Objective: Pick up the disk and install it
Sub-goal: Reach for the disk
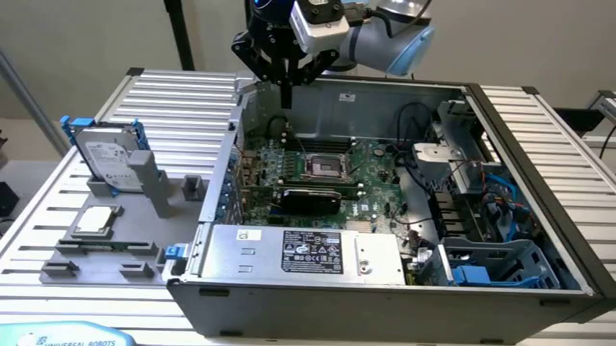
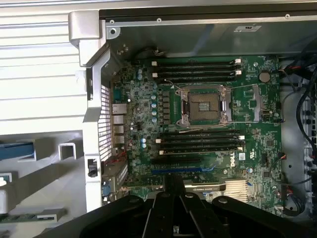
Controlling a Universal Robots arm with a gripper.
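Exterior view: claw (image 1: pixel 287 99) above case edge (image 1: pixel 405 83)

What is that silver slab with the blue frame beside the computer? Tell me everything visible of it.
The disk is a silver-grey, metal-looking rectangle with a white printed label, edged by a bright blue plastic rail. It stands on edge, leaning back, in a grey holder on the slatted table.

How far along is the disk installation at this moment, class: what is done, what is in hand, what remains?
Done: nothing that shows. The disk stands upright in its grey holder outside the computer case, at the exterior view's left. In hand: nothing; the gripper hangs shut and empty above the motherboard inside the case. Left: both the pickup and the installation.
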